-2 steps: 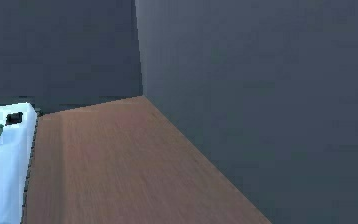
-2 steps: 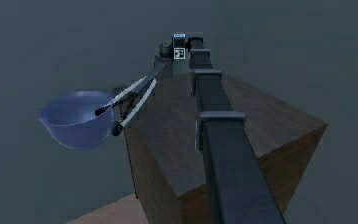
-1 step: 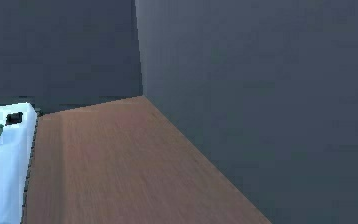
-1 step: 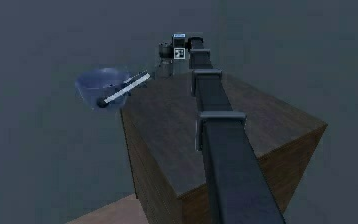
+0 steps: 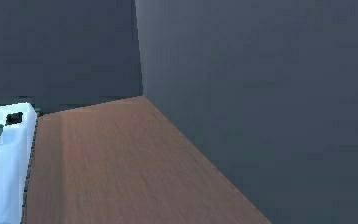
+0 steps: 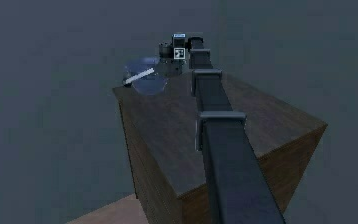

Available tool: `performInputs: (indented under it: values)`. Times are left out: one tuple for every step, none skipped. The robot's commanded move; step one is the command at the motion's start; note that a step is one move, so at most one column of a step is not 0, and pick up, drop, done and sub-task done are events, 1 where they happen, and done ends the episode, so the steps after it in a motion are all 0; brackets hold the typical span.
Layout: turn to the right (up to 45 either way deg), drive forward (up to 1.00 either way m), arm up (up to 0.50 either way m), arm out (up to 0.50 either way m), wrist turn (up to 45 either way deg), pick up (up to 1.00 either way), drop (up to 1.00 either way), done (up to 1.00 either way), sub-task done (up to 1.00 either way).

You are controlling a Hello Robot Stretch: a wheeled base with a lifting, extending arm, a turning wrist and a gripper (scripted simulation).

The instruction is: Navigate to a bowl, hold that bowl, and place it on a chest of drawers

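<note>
The pincer hangs at the far left corner of a wooden chest, and whether it grasps anything cannot be told. Just left of it, the grey-blue bowl sits at that same corner, close to the edge. The arm stretches across the chest's top, a reach that seems meant for setting the bowl there.

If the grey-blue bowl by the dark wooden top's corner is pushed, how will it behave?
The bowl looks shallow and wide, so it would probably slide, not tip. It shows at the far corner of the wooden top, so a push outward might drop it off.
</note>
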Motion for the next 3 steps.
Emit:
performInputs:
  values:
    - [0.0, 0.0, 0.0, 0.0, 45.0, 0.0, 0.0, 0.0, 0.0]
    - [0.0, 0.0, 0.0, 0.0, 15.0, 0.0, 0.0, 0.0, 0.0]
    - [0.0, 0.0, -0.12, 0.0, 0.0, 0.0, 0.0, 0.0, 0.0]
